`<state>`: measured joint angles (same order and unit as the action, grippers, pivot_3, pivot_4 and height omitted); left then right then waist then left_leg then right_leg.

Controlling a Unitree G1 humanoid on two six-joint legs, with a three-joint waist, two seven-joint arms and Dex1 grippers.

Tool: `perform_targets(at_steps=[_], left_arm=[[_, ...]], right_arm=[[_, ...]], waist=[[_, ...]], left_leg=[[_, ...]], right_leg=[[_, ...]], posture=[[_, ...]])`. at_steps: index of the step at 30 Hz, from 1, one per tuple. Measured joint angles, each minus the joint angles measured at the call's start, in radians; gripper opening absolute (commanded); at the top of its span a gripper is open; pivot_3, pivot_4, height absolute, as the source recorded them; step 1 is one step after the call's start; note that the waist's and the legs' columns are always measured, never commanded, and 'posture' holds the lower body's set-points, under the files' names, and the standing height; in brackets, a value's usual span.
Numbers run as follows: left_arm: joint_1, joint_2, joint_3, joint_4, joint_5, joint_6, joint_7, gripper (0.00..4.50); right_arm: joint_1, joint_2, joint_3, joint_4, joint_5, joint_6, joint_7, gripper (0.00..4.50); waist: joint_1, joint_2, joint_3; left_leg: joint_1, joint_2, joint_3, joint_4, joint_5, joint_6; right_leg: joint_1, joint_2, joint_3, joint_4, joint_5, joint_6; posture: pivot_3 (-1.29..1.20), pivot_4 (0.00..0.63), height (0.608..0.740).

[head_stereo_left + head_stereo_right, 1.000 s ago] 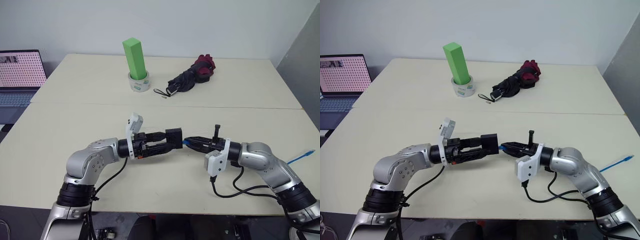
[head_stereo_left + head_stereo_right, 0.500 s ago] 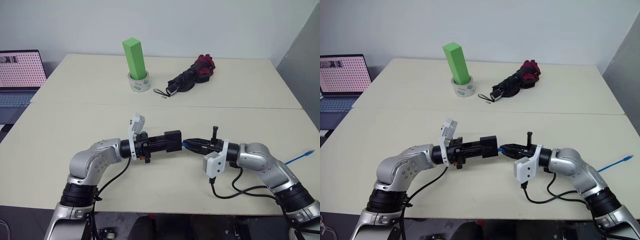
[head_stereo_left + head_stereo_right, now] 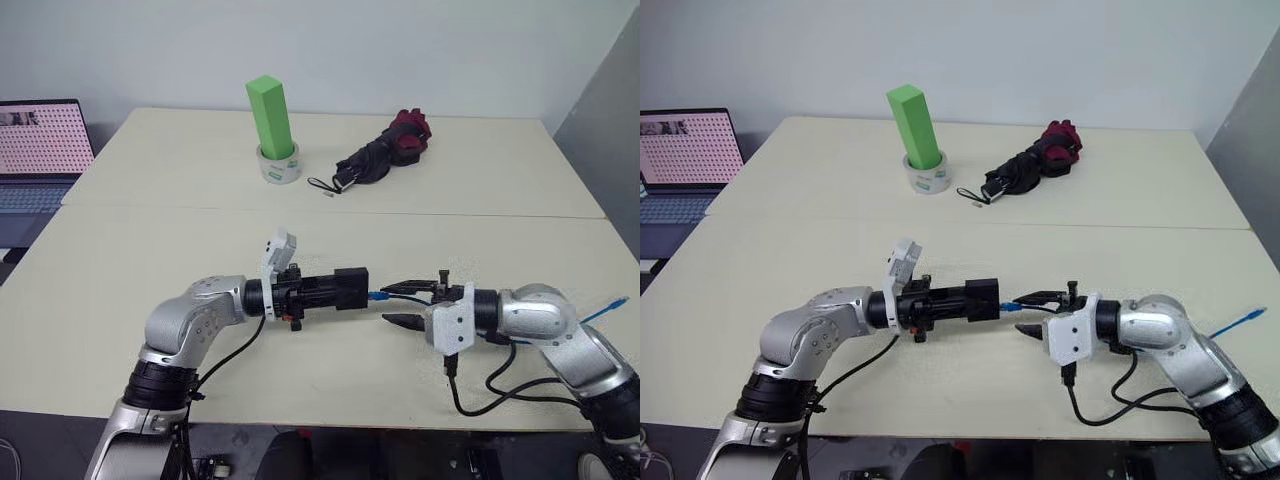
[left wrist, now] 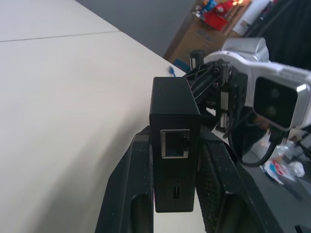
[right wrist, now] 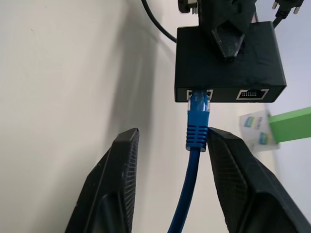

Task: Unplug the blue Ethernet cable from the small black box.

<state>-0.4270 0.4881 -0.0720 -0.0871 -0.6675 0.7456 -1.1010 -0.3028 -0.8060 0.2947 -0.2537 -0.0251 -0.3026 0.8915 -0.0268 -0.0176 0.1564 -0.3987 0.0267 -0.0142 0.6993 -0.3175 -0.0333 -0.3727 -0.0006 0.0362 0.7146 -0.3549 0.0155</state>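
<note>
The small black box (image 3: 350, 288) hangs above the table, clamped between the fingers of my left gripper (image 4: 176, 133), which is shut on it. An empty port on the box faces the left wrist camera. The blue Ethernet cable's plug (image 5: 198, 114) sits in a port on the box's other side (image 5: 228, 63). My right gripper (image 3: 400, 303) is open just to the right of the box. The cable (image 5: 190, 194) runs back between its fingers (image 5: 116, 184), close to one of them. The cable's far end (image 3: 610, 308) shows at the table's right edge.
A green block (image 3: 272, 115) stands in a roll of tape (image 3: 278, 168) at the back. A folded black-and-red umbrella (image 3: 385, 152) lies to its right. A laptop (image 3: 40, 150) sits off the table's left side. Bare tabletop (image 3: 130, 260) lies under both arms.
My left gripper closed on the box. My right gripper opened, let go of the plug and drew back to the right. The plug stays in the box.
</note>
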Motion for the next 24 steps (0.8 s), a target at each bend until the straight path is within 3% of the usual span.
perform_targets(at_steps=[1,5,10,24], left_arm=[[-0.001,0.008,-0.001,0.009,0.009,-0.012,-0.003,0.79],[-0.020,0.037,-0.025,0.019,0.035,-0.061,-0.075,0.79],[-0.030,0.047,-0.042,0.018,0.041,-0.089,-0.119,0.79],[-0.030,0.058,-0.042,-0.008,0.041,-0.097,-0.132,0.79]], right_arm=[[0.002,-0.007,-0.012,-0.027,0.039,0.046,0.011,2.15],[0.020,-0.008,-0.085,-0.212,0.455,0.561,-0.003,2.15],[0.001,0.023,-0.111,-0.256,0.684,0.882,-0.046,2.15],[-0.074,0.089,-0.116,-0.183,0.750,1.078,-0.046,2.15]], waist=[[0.000,0.000,0.000],[0.000,0.000,0.000],[0.000,0.000,0.000],[-0.001,0.000,0.000]], left_leg=[[0.000,0.000,0.000,0.000,0.000,0.000],[0.000,0.000,-0.001,0.000,0.000,0.000],[0.000,0.000,-0.001,0.000,0.000,0.000],[-0.001,0.000,-0.001,0.000,0.000,0.000]], right_leg=[[0.000,0.000,0.000,0.000,0.000,0.000],[0.000,0.000,0.000,0.000,0.000,0.000],[0.000,0.000,0.000,-0.001,0.000,0.000],[0.000,0.000,0.000,-0.001,0.000,0.000]], posture=[[0.00,0.150,0.740],[0.00,0.150,0.740],[0.00,0.150,0.740],[0.00,0.150,0.740]])
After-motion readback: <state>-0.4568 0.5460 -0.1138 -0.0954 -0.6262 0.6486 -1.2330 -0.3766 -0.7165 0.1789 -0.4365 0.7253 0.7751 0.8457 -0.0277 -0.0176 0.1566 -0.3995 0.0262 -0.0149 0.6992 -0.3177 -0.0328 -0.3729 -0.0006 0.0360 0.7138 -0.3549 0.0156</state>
